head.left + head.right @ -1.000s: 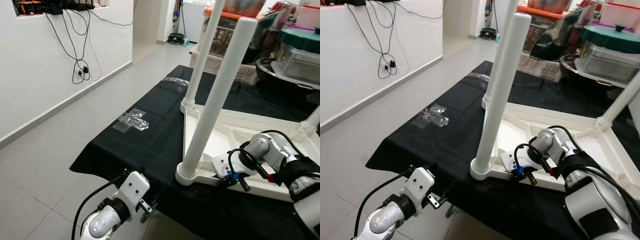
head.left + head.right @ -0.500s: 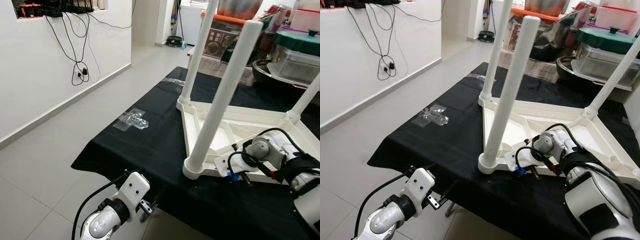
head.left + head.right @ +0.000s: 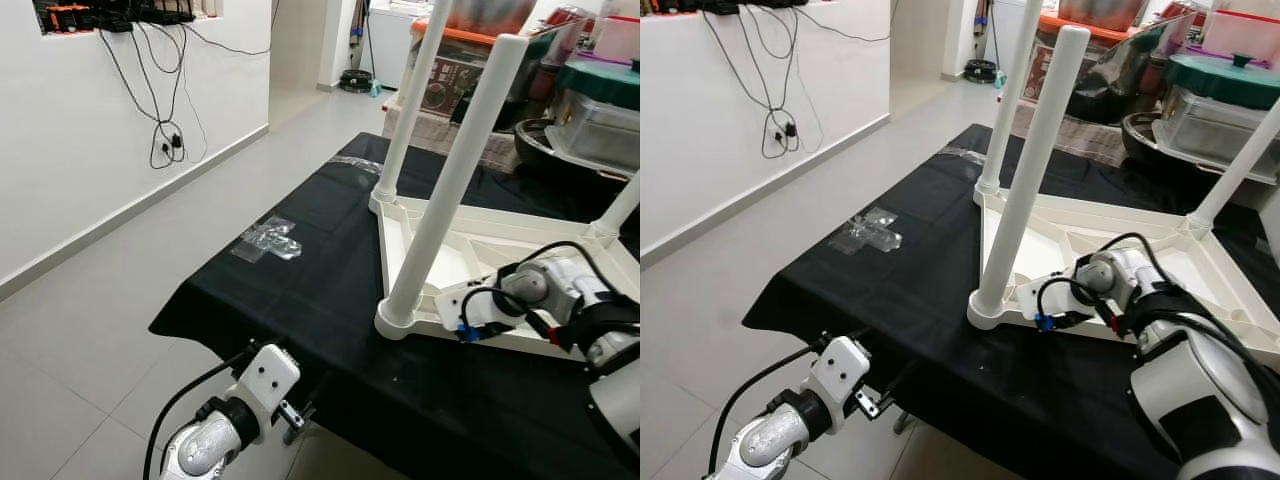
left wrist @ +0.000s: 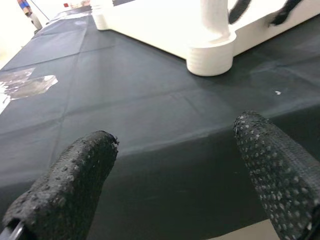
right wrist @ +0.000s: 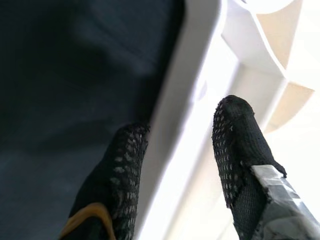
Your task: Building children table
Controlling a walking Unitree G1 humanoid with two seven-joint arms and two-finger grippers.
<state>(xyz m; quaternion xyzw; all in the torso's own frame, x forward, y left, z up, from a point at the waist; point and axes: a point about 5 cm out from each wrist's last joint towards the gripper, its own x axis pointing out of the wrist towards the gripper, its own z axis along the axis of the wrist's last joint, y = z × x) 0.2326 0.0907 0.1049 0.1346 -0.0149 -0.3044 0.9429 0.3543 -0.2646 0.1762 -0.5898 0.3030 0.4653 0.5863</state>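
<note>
A white children's table (image 3: 497,247) lies upside down on a black-covered surface (image 3: 300,295). Three of its white legs stand upward: the near one (image 3: 455,180), the far one (image 3: 410,105) and one at the right (image 3: 620,208). My right gripper (image 3: 474,331) is at the near rim just right of the near leg's base. In the right wrist view its fingers (image 5: 235,135) straddle the white rim (image 5: 185,95), open around it. My left gripper (image 4: 176,127) hangs open above the cloth's front edge, holding nothing; the near leg's base (image 4: 210,52) is ahead of it.
A patch of clear tape (image 3: 268,240) is stuck on the cloth at the left. Cables (image 3: 165,140) hang on the white wall at the left, above open tiled floor (image 3: 90,330). Storage boxes and a lidded pot (image 3: 600,110) crowd the back right.
The table has slid to the right and a little away over the cloth, with my right gripper on its rim. The left arm has stayed put.
</note>
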